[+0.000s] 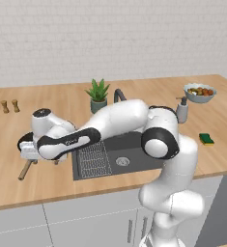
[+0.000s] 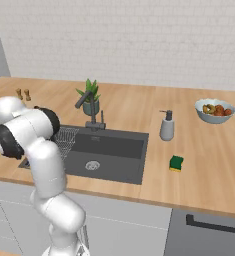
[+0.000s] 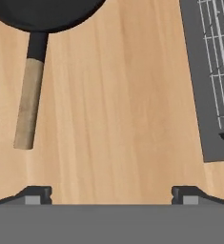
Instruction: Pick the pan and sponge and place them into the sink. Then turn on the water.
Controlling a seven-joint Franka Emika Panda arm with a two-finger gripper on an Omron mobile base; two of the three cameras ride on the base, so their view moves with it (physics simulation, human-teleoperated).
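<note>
We see the gripper (image 3: 111, 193) above the wooden surface (image 3: 113, 109), between the pan (image 3: 42, 14) and the sink (image 3: 213, 81). Its jaws stand wide apart and hold nothing; only bare wood lies between the two fingertips (image 3: 35, 194). The pan lies on the surface close to the left edge of the sink, and its wooden handle (image 1: 25, 170) points toward the front edge of the surface. In the left base view the hand hides most of the pan. The wire rack (image 1: 94, 159) lies in the left part of the sink, and the drain (image 1: 122, 161) is beside it. The sponge (image 1: 206, 139) rests on the surface, to the right of the sink and well apart from it. The faucet (image 2: 88, 107) stands at the back edge of the sink, with the soap dispenser (image 2: 167, 126) near the back right corner.
</note>
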